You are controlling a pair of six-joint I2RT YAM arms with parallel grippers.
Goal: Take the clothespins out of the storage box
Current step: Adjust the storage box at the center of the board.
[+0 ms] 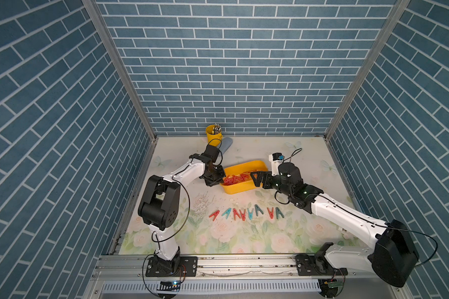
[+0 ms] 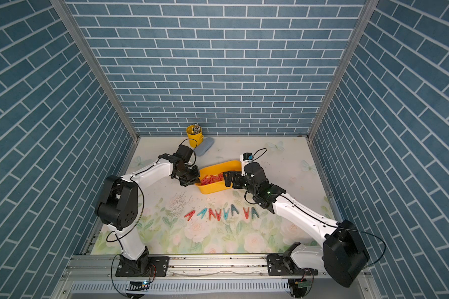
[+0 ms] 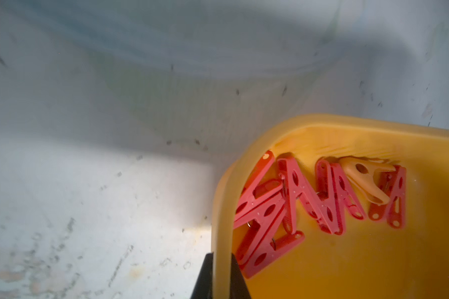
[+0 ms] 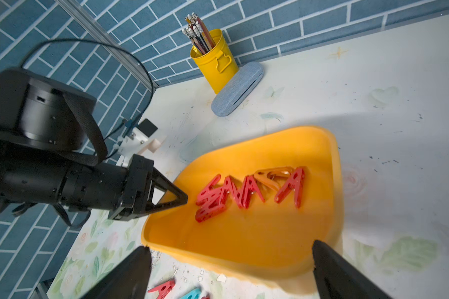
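1. My left hand [image 4: 183, 199] is clamped shut on the rim at one short end of the storage box [image 1: 237, 190], one finger inside the wall and one outside. It is moving the box. I'm pulling and turning it.
2. My right hand [image 1: 255, 178] is wide open and empty. It hovers at the box's opposite end, over the rim, and touches nothing.
3. The clothespins [image 4: 233, 192] left in the box are a red pile plus one orange pin [image 3: 363, 181]. They overlap and are strung out from the left hand's end to past the middle, so the target sits toward my right hand's end, furthest from the left fingers.
4. My pick, as a judgement, is the end red pin [image 4: 293, 186]. It's the one nearest my right hand and furthest from the clamped rim. The orange pin appears to lie against it, so it may drag along.
5. I'd come in from above with the jaws across the pin's narrow width and close on that one only. Then lift slowly and stop if a neighbour rides up with it.
6. I'd stay off the box wall, since a knock there loads the left hand's grip.
7. For the drop, the row of pins [image 1: 246, 213], red and teal, lies on the desk [image 1: 309, 155] in front of the box. I'd set this one down beside that row.
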